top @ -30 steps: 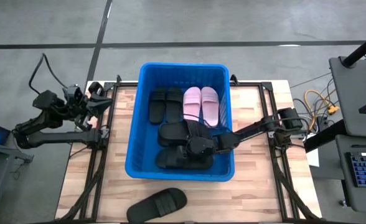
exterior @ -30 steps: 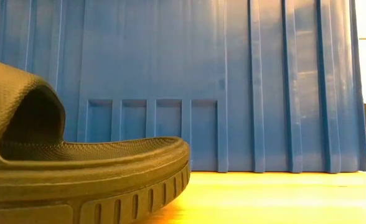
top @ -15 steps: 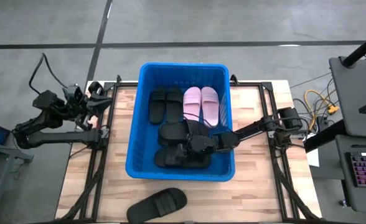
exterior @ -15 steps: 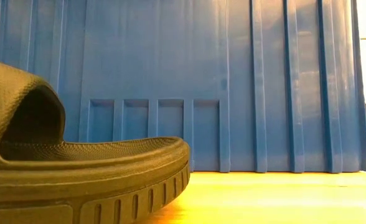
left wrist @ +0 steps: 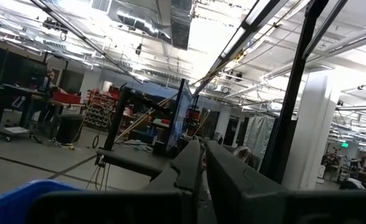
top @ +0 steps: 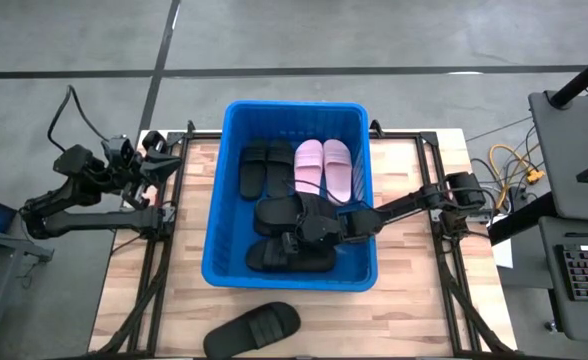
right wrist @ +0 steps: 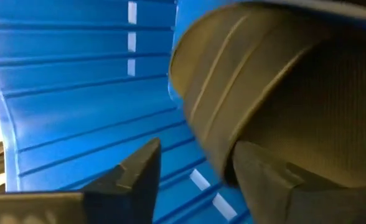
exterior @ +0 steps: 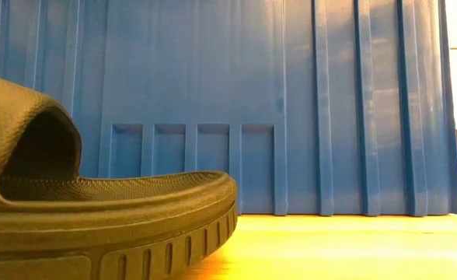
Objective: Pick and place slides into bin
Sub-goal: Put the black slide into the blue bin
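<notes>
Released now, the black slide [top: 292, 256] the right pincer [top: 304, 232] had carried has settled flatter among the other slides at the near end of the bin [top: 218, 200], and the pincer's fingers [right wrist: 130, 177] stand spread apart with a strap [right wrist: 245, 93] just ahead of them, gripping nothing. Two pink slides [top: 322, 166] and more black ones [top: 264, 166] lie at the far end of the bin, one last black slide [top: 254, 328] waits on the worktop [top: 414, 290] in front. Over at the left edge the left pincer [top: 146, 164] sits clamped shut on nothing.
</notes>
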Tool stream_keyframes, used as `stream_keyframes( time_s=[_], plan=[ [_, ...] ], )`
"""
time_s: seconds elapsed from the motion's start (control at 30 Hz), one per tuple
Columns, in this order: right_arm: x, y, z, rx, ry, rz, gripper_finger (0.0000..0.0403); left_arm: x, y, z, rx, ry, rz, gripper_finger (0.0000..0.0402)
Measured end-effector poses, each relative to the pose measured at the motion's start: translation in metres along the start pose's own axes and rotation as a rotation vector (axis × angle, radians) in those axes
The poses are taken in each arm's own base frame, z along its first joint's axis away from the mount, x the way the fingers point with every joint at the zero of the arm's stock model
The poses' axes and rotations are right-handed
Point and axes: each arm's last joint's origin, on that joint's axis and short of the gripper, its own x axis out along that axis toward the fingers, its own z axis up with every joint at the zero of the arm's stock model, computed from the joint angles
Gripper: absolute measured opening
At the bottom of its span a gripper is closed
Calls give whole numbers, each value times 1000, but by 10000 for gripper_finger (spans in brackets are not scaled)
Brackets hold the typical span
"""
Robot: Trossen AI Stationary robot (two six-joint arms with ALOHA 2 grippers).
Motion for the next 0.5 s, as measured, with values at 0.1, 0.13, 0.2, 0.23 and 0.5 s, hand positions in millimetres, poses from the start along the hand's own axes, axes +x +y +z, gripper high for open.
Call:
stream_keyframes(
  time_s=[0.1,0.13,0.2,0.23,0.5],
  plan=[
    [0,0,0,12,37,1,218,1,0,0,0,0,0,11],
    [-1,1,1,24,42,5,224,1,0,0,0,2,0,11],
    [-4,5,0,33,44,21,233,1,0,0,0,3,0,11],
    [-6,7,0,28,43,29,236,1,0,0,0,2,0,11],
    [-16,22,1,-82,27,-24,234,1,0,-1,0,4,0,11]
  ],
)
